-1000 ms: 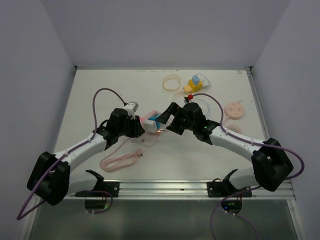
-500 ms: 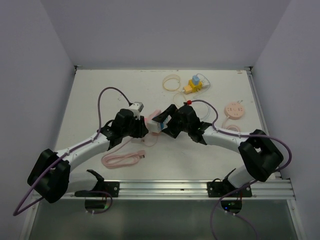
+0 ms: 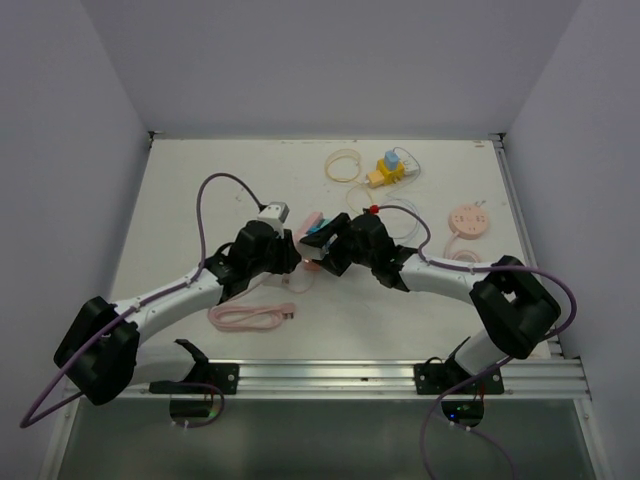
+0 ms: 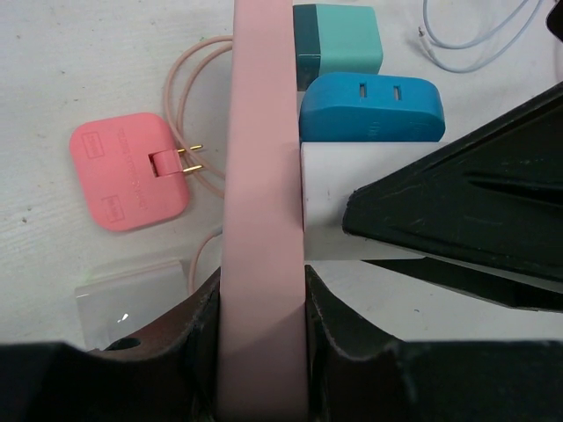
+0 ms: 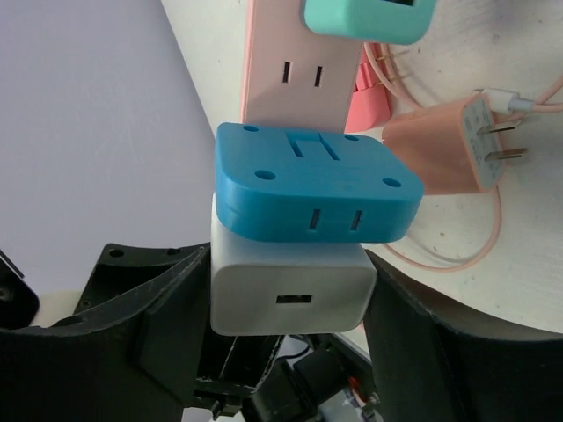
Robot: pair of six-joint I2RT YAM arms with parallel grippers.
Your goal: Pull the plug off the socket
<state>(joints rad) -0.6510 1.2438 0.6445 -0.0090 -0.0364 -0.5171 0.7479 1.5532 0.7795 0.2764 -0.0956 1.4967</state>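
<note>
Pink power strip (image 4: 262, 176) is clamped edge-on by the left gripper (image 4: 262, 303). Its fingers (image 4: 198, 334) are closed on both long sides at bottom centre of the left wrist view

Three plugs are seated on the strip's right face in that view:
- teal plug (image 4: 339, 40) at the top
- blue plug (image 4: 369, 110) just below it
- white plug (image 4: 325, 202) below that, flush against the strip

The white plug is gripped by the right gripper (image 5: 290, 277). Jaws are closed on its two sides, with black fingers (image 5: 158, 316) seen left and right of it in the lower half of the right wrist view. The blue plug is touching the white one, directly above it in that view. A free slot pair on the strip is seen above the blue plug, and the teal plug is cut by the top edge

In the overhead view both grippers are met at the centre of the table (image 3: 200, 180), with strip and plugs held between them. The strip is lifted off the table

Other items:
- pink adapter (image 4: 127, 180) with prongs folded out, lying left of the strip in the left wrist view, and a pink cable (image 4: 180, 83) looped behind it
- clear bag (image 4: 132, 290) at lower left of that view
- thin white cable (image 4: 475, 35) at upper right of that view
- salmon charger (image 5: 449, 145) with bare prongs at right of the right wrist view
- yellow and blue block (image 3: 388, 170) and cable loop (image 3: 343, 165) at upper centre of the overhead view
- round pink disc (image 3: 468, 220) at right of the overhead view
</note>
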